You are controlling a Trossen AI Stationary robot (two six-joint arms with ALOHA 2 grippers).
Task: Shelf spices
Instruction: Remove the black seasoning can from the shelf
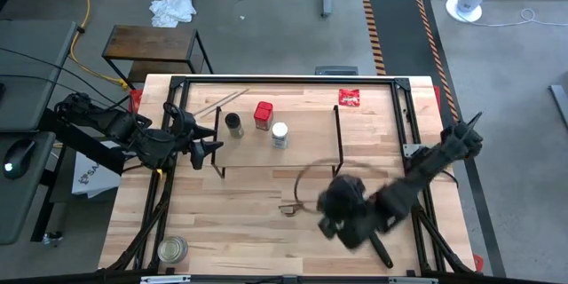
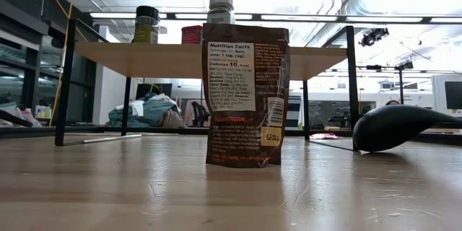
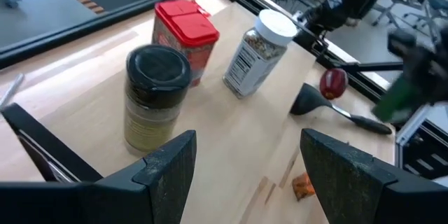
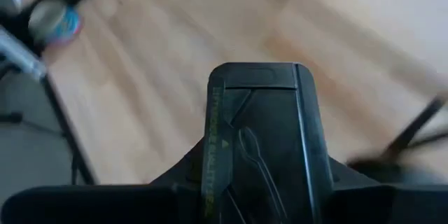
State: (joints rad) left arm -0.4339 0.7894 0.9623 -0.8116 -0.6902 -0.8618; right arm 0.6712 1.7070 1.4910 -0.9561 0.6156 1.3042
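The shelf point(image 1: 302, 146) bears three spices on its top: a dark-lidded jar point(image 3: 155, 98), a red square tin point(image 3: 183, 38) and a white-capped jar point(image 3: 257, 52). My left gripper point(image 3: 248, 175) is open and hovers at the shelf's left end, just short of the dark-lidded jar. My right gripper point(image 1: 342, 217) is over the table in front of the shelf and is shut on the small black box point(image 4: 259, 133). A brown pouch with a nutrition label point(image 2: 245, 94) stands upright on the table in front of the shelf. My right gripper holds the small black box between its two fingers, which show on either side of the box's lower end point(image 4: 259, 189). The box points away from the wrist, along the fingers. It is lifted clear, with the table top far beneath it. The box hides the fingertips.
A black spatula point(image 2: 404, 126) lies on the table to the right of the pouch. A wider glass jar with a metal lid point(image 1: 173, 248) stands at the near left corner. A flat red packet point(image 1: 349, 98) lies behind the shelf. A black frame point(image 1: 408, 115) runs around the table.
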